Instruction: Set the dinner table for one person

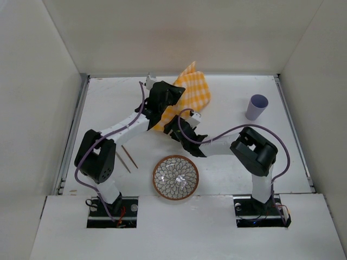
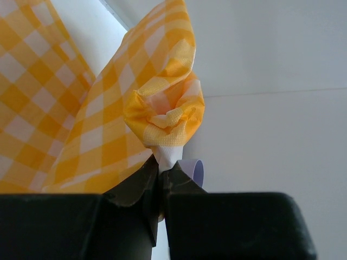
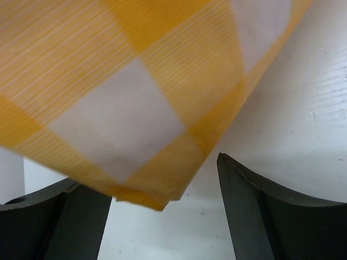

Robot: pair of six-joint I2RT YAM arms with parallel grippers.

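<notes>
Two grippers tend the checked cloth (image 1: pixel 194 89) above the dinner table (image 1: pixel 108 103), apparently spreading it: left gripper (image 2: pixel 162 174) clenched on a bunched corner, right gripper (image 3: pixel 162 181) agape around another, which it should pinch next.

Both my arms stretch forward and inward, left pincer (image 2: pixel 161 181) pinched tight shut, right pincer (image 3: pixel 162 200) just beside it, jaws spread wide.

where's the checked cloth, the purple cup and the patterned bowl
checked cloth (image 1: pixel 196 89): top external view, its far spread part
purple cup (image 1: pixel 255 109): top external view, its side wall
patterned bowl (image 1: pixel 175 177): top external view, middle of its inside
</notes>
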